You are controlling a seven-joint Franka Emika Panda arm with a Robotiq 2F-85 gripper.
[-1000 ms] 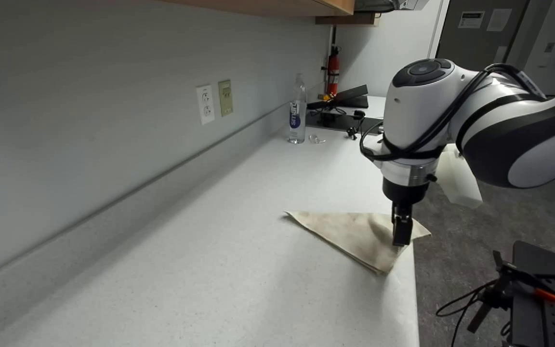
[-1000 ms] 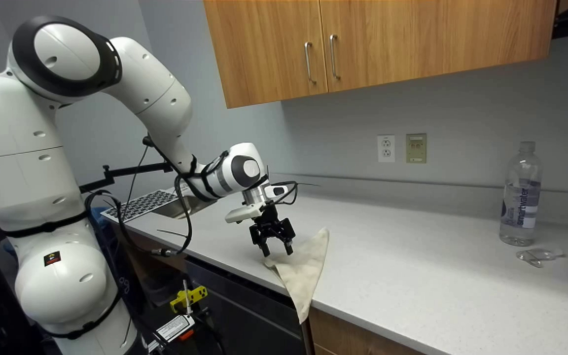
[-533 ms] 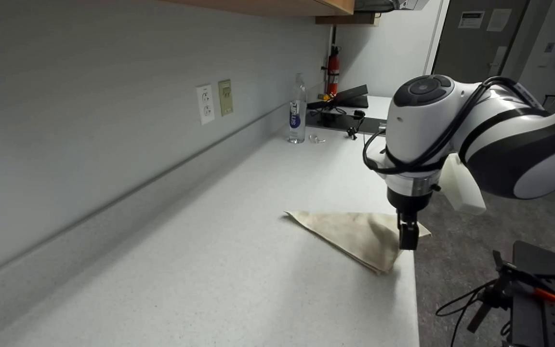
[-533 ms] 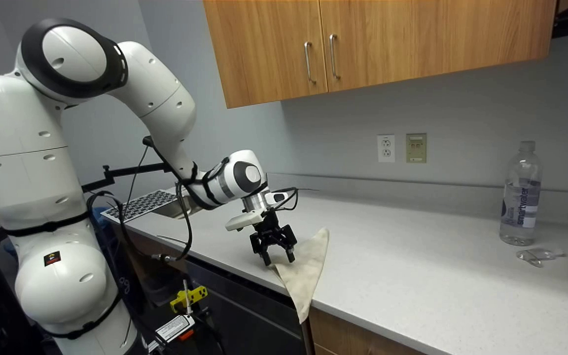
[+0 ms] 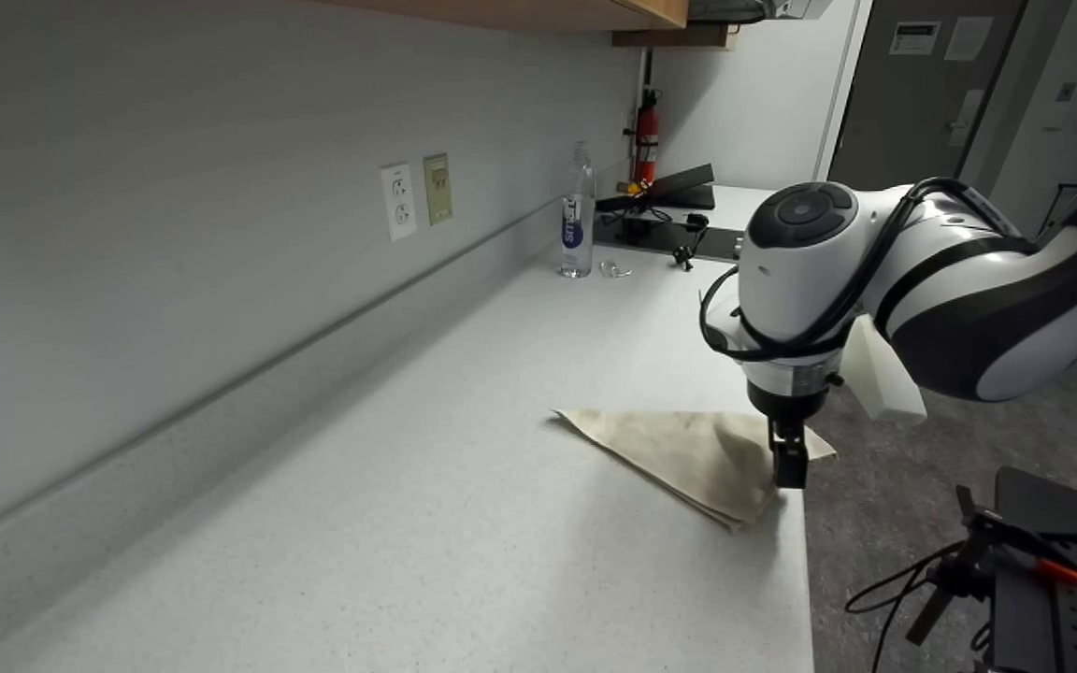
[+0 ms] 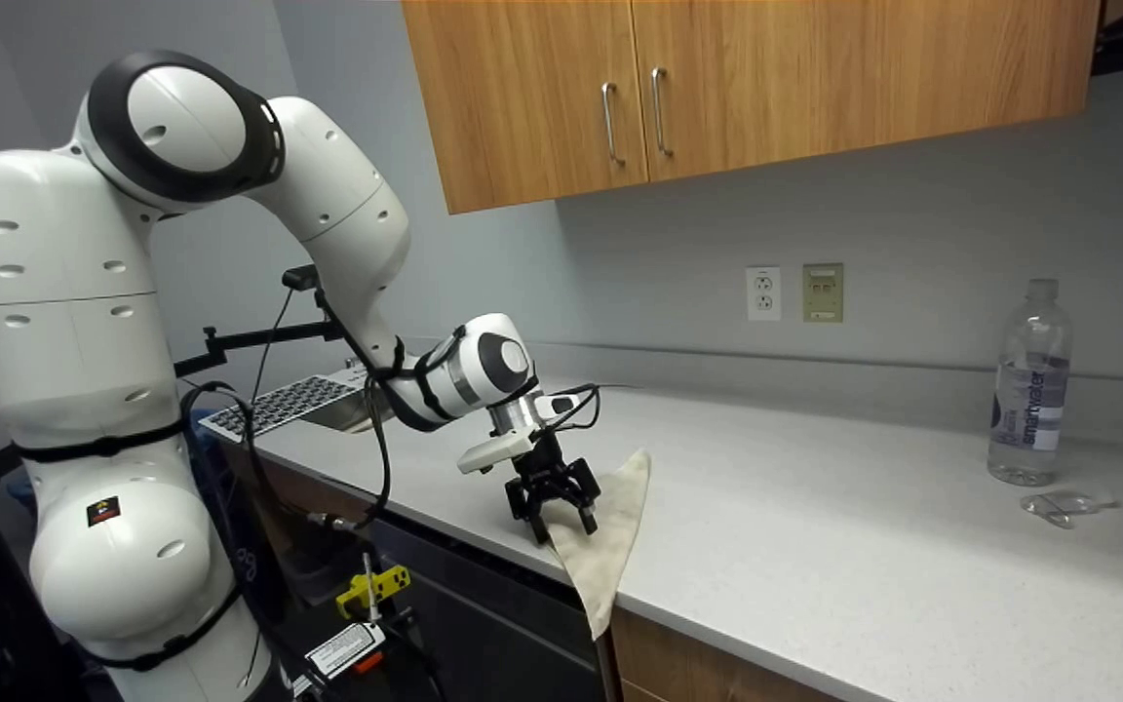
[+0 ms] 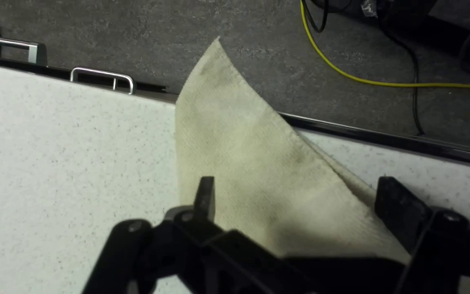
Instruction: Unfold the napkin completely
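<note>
Napkin (image 7: pixel 235 143), corner past counter (image 6: pixel 815 556) edge, empty pincer (image 6: pixel 564 534) spread wide over it, free room toward wall (image 6: pixel 659 283).

End effector (image 6: pixel 564 529): fingers (image 7: pixel 399 212) stand wide apart, the napkin (image 7: pixel 251 163) lying under the gap; whether they touch the surface (image 6: pixel 815 546) cannot be told.
Toward the wall (image 6: pixel 659 268): an open stretch of surface gives room to pass beyond the napkin.
Toward the bottle (image 6: pixel 1027 405): more bare surface, then the bottle upright near the wall, a small clear object (image 6: pixel 1064 505) just beside it.
Overhead: cabinets (image 6: pixel 766 88) jut from the wall, well above the surface.
Above the end effector: the arm (image 6: pixel 347 205) and its looped cable (image 5: pixel 875 254) block the room.
Front edge (image 6: pixel 737 644): a napkin corner hangs over it, with a metal handle (image 7: pixel 103 73) jutting out near that corner.
</note>
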